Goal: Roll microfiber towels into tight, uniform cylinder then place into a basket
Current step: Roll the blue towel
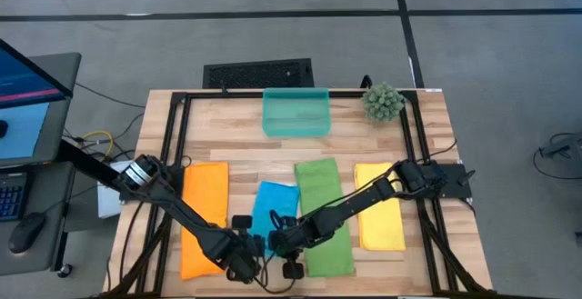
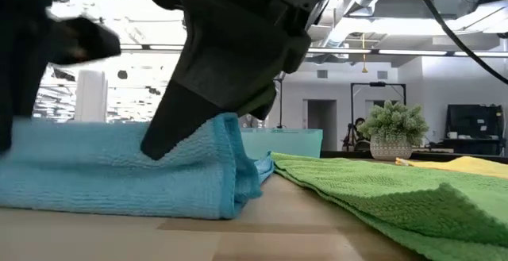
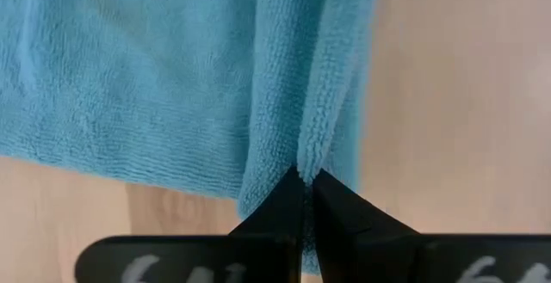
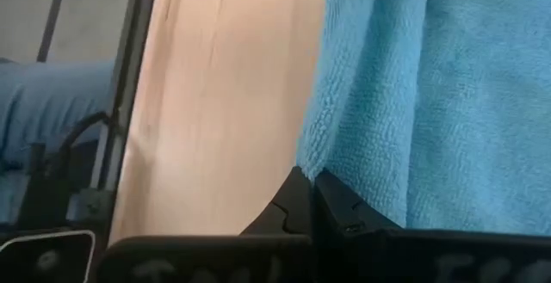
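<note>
Four towels lie side by side on the wooden table: orange (image 1: pixel 205 219), blue (image 1: pixel 275 204), green (image 1: pixel 322 215) and yellow (image 1: pixel 378 206). The blue towel (image 2: pixel 119 170) is shorter than the others; its near end is doubled over into stacked layers. Both grippers are shut on that near end: my left gripper (image 1: pixel 256 247) from the left, my right gripper (image 1: pixel 274 241) from the right. The teal basket (image 1: pixel 296 113) stands at the far edge with no towel in it. My left gripper pinches a raised ridge of the blue towel (image 3: pixel 314 141) along one long edge, between its two shut fingertips (image 3: pixel 288 199). It comes steeply from above. More than one layer seems caught. The towel lies on the table. My right gripper pinches the blue towel's edge (image 4: pixel 317 145) next to bare wood, between its shut fingertips (image 4: pixel 334 199). It slants down from the table's right side. In the low view its finger (image 2: pixel 186 114) lies on top of the doubled-over layers, which rest on the table.
A spiky green plant ball (image 1: pixel 383 102) sits at the far right corner beside the basket. The green towel (image 2: pixel 381 189) lies close to the right of the blue one. A black frame (image 1: pixel 173 154) borders the table; a desk with a monitor (image 1: pixel 27 90) stands to the left.
</note>
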`<state>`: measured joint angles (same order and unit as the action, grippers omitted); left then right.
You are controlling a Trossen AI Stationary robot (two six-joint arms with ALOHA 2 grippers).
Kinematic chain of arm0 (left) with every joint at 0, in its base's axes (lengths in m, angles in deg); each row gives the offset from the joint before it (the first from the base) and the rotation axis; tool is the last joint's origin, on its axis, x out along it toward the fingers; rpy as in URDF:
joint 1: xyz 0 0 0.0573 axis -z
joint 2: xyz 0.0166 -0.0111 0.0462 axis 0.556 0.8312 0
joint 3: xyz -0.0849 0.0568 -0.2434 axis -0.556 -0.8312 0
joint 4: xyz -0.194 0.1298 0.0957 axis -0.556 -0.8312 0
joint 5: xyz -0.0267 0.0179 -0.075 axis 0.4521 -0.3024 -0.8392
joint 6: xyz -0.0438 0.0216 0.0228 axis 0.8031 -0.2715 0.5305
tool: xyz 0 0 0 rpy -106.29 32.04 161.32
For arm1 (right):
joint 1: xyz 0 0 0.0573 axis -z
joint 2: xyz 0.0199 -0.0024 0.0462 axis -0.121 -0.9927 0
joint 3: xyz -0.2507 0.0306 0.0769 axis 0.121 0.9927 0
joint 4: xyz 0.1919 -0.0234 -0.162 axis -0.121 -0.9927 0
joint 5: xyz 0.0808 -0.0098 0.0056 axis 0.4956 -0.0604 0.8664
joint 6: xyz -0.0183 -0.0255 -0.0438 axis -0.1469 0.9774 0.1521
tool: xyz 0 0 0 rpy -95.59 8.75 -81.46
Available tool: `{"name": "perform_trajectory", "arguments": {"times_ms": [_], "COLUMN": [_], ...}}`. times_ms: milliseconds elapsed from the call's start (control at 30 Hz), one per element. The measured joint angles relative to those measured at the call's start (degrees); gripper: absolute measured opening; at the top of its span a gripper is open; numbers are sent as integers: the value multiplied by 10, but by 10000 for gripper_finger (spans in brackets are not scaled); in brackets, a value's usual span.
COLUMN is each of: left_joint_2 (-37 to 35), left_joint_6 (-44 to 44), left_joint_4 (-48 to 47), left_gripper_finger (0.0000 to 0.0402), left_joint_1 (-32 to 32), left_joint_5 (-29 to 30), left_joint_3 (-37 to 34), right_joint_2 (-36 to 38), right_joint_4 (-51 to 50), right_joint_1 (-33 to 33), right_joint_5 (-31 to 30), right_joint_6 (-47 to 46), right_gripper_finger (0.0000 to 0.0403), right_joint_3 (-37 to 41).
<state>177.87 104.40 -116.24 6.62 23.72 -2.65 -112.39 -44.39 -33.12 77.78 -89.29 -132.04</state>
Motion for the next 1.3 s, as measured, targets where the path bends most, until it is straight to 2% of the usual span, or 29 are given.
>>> {"name": "perform_trajectory", "arguments": {"times_ms": [100,333,767,1033,1133,1300], "left_joint_2": [-1,-1,-1,0,0,0], "left_joint_6": [6,-5,7,11,13,15], "left_joint_4": [22,25,37,37,37,37], "left_gripper_finger": [2,2,17,60,84,118], "left_joint_1": [-9,-26,-33,-33,-33,-33], "left_joint_5": [5,2,0,3,5,15], "left_joint_3": [-25,-29,-31,-31,-31,-31], "right_joint_2": [0,0,-12,-11,-1,20], "right_joint_4": [-9,-43,-38,-35,-43,-59], "right_joint_1": [7,16,17,22,22,19], "right_joint_5": [0,-29,-24,-17,-18,-27], "right_joint_6": [0,-30,-31,-35,-43,0], "right_gripper_finger": [10,9,79,157,169,168], "right_joint_3": [0,0,0,0,2,2]}}
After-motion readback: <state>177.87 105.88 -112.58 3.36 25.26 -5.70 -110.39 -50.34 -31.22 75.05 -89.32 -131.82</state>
